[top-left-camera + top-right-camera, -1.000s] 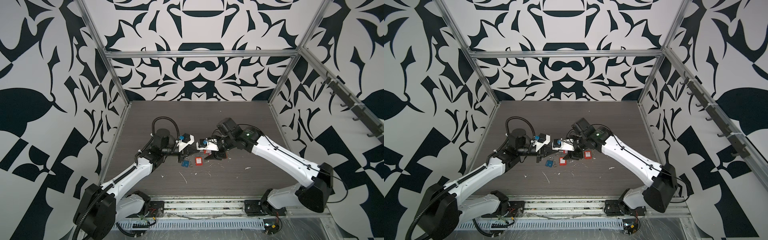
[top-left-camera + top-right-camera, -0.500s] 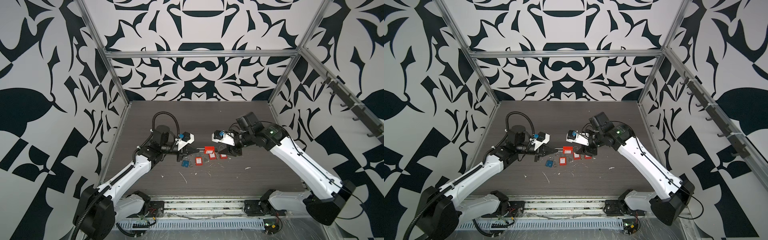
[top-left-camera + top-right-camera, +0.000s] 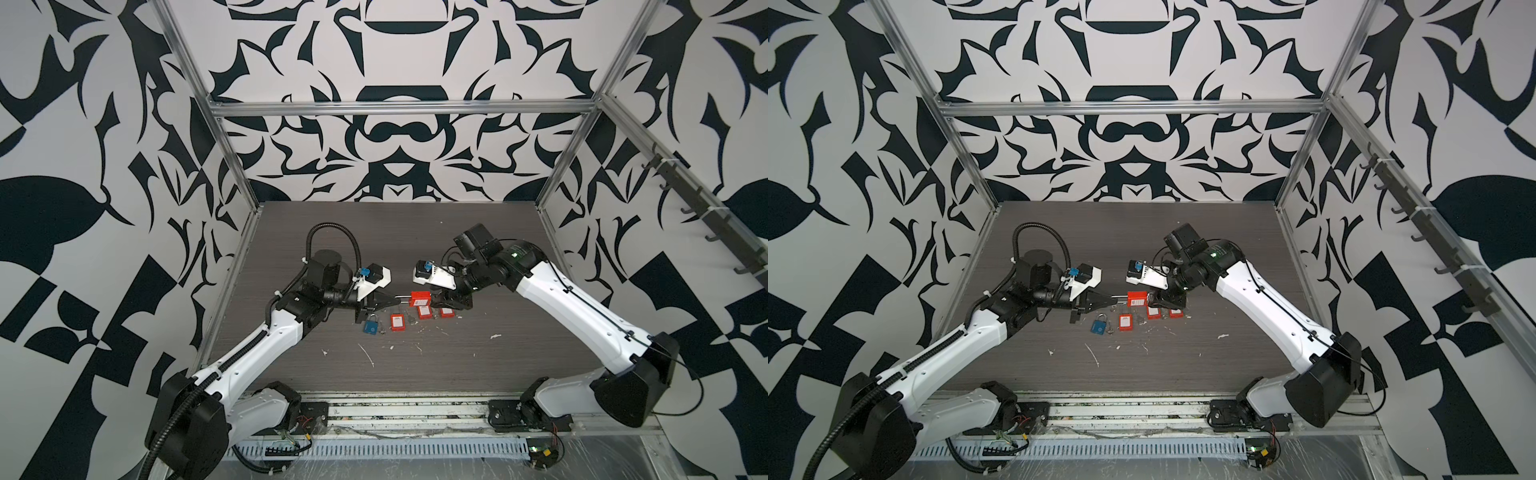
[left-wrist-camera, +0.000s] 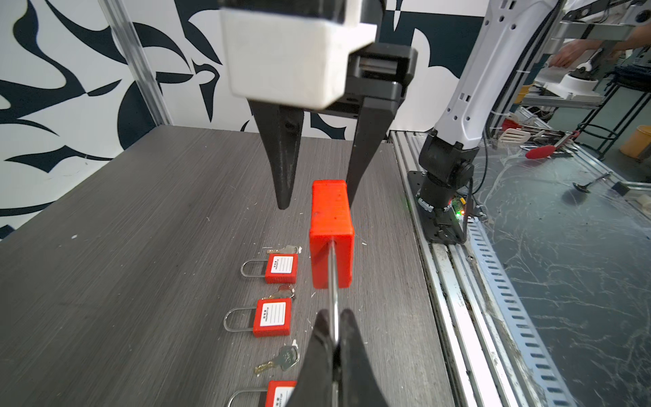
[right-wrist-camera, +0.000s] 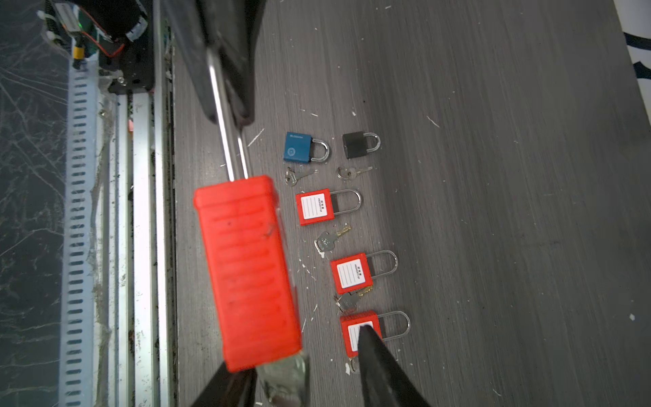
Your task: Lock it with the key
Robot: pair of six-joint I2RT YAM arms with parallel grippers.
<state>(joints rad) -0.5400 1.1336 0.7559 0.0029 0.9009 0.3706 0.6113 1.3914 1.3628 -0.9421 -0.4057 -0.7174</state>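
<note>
A red padlock [image 3: 419, 298] [image 3: 1136, 298] hangs above the table between the two arms. My left gripper [image 4: 334, 317] [image 3: 395, 300] is shut on its steel shackle [image 4: 333, 275] and holds it level. A silver key [image 5: 285, 380] sticks out of the body's far end. My right gripper [image 5: 297, 352] [image 3: 436, 300] stands open around that end. One of its fingers [image 5: 373, 359] is clear of the key, and the padlock body [image 5: 246, 275] partly hides the other.
Below, on the dark table [image 3: 498, 249], lie three small red padlocks [image 5: 315, 208] [image 5: 352, 273] [image 5: 359, 334], a blue one [image 5: 297, 147] and a black one [image 5: 355, 144], with loose keys [image 5: 327, 239] between them. An aluminium rail [image 5: 141, 211] edges the table front.
My right arm drew back to the right from the left gripper, then edged in to the padlock's key end, its jaws narrowing. The left gripper kept its hold on the shackle.
</note>
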